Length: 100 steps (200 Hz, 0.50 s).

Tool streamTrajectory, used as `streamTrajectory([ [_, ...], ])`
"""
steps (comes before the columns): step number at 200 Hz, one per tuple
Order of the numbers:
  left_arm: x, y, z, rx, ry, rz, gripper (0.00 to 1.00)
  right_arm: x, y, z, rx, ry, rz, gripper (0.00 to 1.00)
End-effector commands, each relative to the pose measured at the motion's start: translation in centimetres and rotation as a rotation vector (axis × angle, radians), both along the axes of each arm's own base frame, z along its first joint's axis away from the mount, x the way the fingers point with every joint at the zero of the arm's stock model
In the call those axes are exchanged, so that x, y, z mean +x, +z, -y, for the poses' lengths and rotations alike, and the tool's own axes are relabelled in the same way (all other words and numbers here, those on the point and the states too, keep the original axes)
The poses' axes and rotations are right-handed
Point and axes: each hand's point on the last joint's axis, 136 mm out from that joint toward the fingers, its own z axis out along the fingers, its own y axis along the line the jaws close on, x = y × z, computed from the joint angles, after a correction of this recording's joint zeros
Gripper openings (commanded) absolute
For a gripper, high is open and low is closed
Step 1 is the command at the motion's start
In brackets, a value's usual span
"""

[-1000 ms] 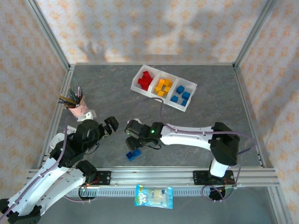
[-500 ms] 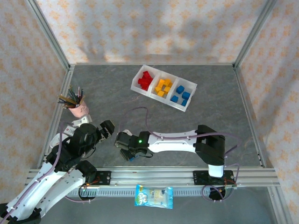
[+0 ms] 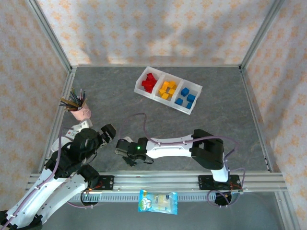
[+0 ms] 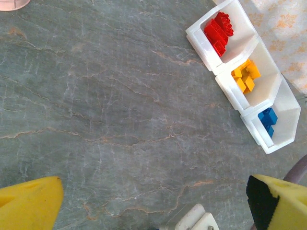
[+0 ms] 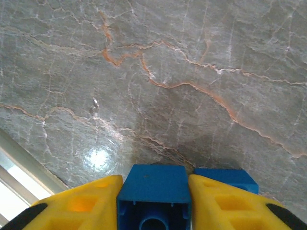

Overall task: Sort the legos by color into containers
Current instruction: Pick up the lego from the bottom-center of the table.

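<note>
In the right wrist view my right gripper (image 5: 153, 187) is shut on a blue lego (image 5: 154, 191), its yellow fingers (image 5: 91, 199) pressed against both sides, low over the grey table. A second blue lego (image 5: 226, 175) lies just right of it. From above, the right gripper (image 3: 128, 154) sits near the front rail. My left gripper (image 3: 108, 132) stands open over bare table, its fingers (image 4: 29, 203) wide apart and holding nothing. The white containers (image 3: 138, 86) at the back hold red legos (image 3: 149, 82), yellow legos (image 3: 168, 89) and blue legos (image 3: 186, 97), one colour per compartment.
A pink pen cup (image 3: 80, 110) stands at the left, behind my left arm. The metal rail (image 3: 158, 179) runs along the near edge, close to the right gripper, with a snack packet (image 3: 158, 201) beyond it. The containers' wall (image 4: 199, 42) is at the left wrist view's upper right.
My right arm has swung left and toward the near rail, come down over the blue legos, and its jaws have shut on one. The left arm has drawn back slightly, still open.
</note>
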Motion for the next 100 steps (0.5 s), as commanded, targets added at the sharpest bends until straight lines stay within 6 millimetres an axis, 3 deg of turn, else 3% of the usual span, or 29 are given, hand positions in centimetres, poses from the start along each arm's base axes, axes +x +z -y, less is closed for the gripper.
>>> streamTrajectory([
  [1, -0.3, -0.8, -0.9, 0.020, 0.037, -0.017, 0.99, 0.2, -0.1, 0.0, -0.027, 0.006, 0.025, 0.36],
  [27, -0.3, -0.8, -0.9, 0.020, 0.035, -0.015, 0.99, 0.6, 0.5, 0.0, -0.021, -0.008, 0.046, 0.29],
  [52, 0.0, -0.4, -0.6, 0.010, 0.029, -0.002, 0.99, 1.5, 2.5, -0.1, 0.023, -0.040, 0.070, 0.27],
  [71, 0.2, -0.1, -0.4, 0.010, 0.021, 0.001, 0.99, 3.0, 4.9, 0.5, 0.081, -0.090, 0.076, 0.27],
  [100, 1.1, 0.5, 0.3, 0.018, 0.002, 0.020, 0.99, 6.5, 7.6, 2.9, 0.156, -0.193, 0.067, 0.27],
])
